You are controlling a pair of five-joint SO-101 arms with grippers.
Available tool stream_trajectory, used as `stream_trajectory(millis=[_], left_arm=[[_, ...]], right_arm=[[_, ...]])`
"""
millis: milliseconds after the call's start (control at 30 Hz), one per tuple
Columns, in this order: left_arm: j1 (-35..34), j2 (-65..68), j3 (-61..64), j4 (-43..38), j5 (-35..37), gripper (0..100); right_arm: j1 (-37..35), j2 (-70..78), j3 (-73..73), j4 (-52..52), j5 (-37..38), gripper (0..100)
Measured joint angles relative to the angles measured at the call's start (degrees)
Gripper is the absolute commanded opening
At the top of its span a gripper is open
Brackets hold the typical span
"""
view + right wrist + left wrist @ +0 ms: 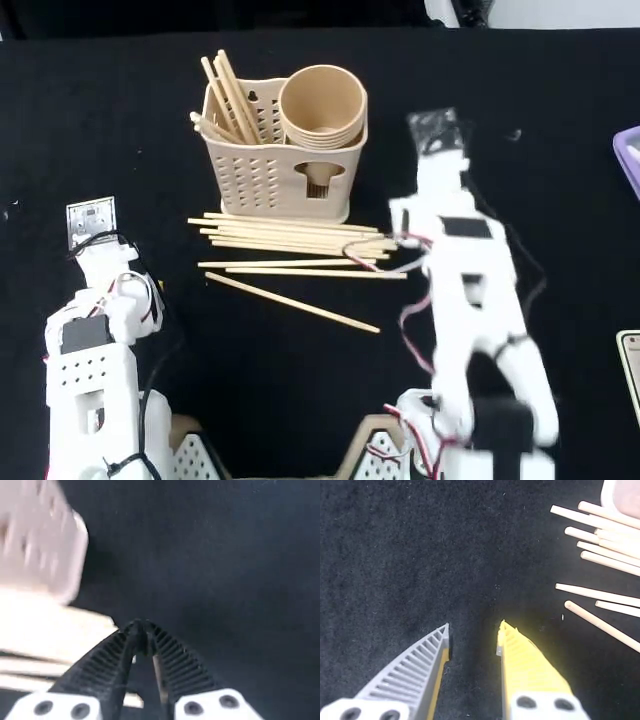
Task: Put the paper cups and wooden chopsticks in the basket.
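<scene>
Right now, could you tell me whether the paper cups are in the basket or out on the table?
In the basket. The stacked paper cups stand upright inside it, rims above its wall.

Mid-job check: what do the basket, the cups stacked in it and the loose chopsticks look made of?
The basket looks like moulded plastic, matte beige, with rows of slots and a cut-out handle. The paper cups show thin rolled rims and a dull tan face, likely unglazed paper. The chopsticks look like pale, unvarnished wood, possibly bamboo.
</scene>
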Motion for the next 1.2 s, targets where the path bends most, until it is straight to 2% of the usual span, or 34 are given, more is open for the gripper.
stream_trajectory(millis=[100, 367, 733, 933, 1200], left_arm=[[0.0, 0.0, 0.0, 0.0, 0.0, 17], [0.0, 0.0, 0.0, 0.0, 0.0, 17], [0.0, 0.0, 0.0, 0.0, 0.0, 17], [0.0, 0.0, 0.0, 0.0, 0.0, 17], [0.0, 0.0, 0.0, 0.0, 0.0, 17]], right_arm=[[-1.7, 8.8, -6.4, -0.1, -7.1, 1.1], [-4.7, 23.8, -18.2, 4.7, -13.8, 1.1], [-6.2, 25.1, -18.6, 14.2, -14.6, 1.1], [-10.1, 25.1, -18.6, 14.8, -14.6, 1.1], [-10.3, 25.1, -18.6, 14.8, -14.6, 1.1]])
